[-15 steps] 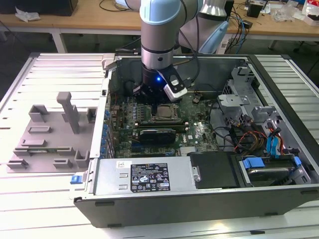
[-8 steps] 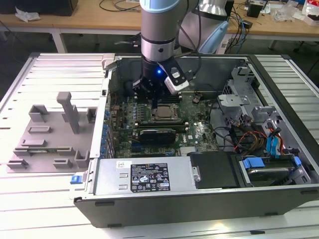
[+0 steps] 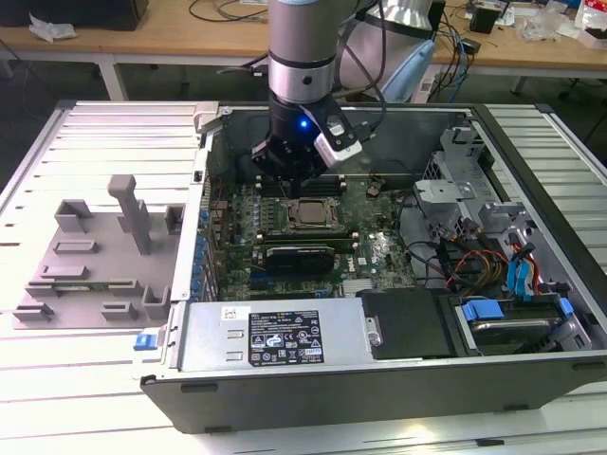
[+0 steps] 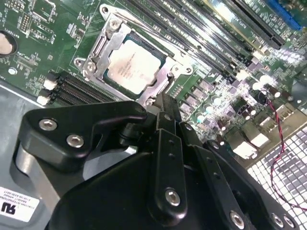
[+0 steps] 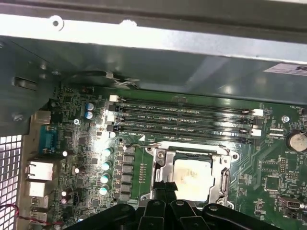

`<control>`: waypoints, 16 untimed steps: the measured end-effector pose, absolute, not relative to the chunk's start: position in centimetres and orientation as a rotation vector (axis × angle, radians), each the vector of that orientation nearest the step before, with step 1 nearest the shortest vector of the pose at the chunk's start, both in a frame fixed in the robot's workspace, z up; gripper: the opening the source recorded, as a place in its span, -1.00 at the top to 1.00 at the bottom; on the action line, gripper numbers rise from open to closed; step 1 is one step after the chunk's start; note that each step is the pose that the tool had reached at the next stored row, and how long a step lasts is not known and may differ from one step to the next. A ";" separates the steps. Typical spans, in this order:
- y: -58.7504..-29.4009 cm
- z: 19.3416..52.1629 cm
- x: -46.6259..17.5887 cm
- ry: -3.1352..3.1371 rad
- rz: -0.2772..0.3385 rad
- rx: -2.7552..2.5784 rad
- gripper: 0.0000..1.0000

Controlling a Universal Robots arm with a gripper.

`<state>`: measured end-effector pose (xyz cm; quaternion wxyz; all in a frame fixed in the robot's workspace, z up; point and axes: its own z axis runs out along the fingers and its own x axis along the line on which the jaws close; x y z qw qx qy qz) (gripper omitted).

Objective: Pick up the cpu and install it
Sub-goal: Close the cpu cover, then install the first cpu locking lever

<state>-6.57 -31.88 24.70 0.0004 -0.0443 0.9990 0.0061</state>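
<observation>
- Biggest thing under me is the open dark-grey metal computer case [image 3: 531,379], lying flat on the ribbed pale table [image 3: 76,398].
- Inside it lies the green motherboard [image 3: 379,256], and I'm hanging low over its upper middle in the exterior view.
- To the exterior view's left, outside the case, stands the grey plastic tray with upright blocks [image 3: 95,256], well apart from me.
- Here's my black gripper [image 4: 165,103]: the finger links run together to a narrow tip in both wrist views, nothing between them, jaws drawn close with no load.
- That tip sits just beside the edge of the socket's shiny metal bracket frame [image 4: 98,48]; whether it touches, I cannot tell.
- Smallest, the cpu [image 4: 133,65], a flat square chip with a silver metal top, lies level inside that frame on the motherboard, beside the row of long black memory slots [image 5: 187,120].
</observation>
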 end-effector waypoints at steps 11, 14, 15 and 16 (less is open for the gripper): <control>-32.2 24.7 -3.2 3.138 0.019 -0.139 0.79; -32.2 24.7 -3.2 3.138 0.019 -0.139 0.79; -32.2 24.7 -3.2 3.138 0.019 -0.139 0.79; -32.2 24.7 -3.1 3.138 0.019 -0.139 0.79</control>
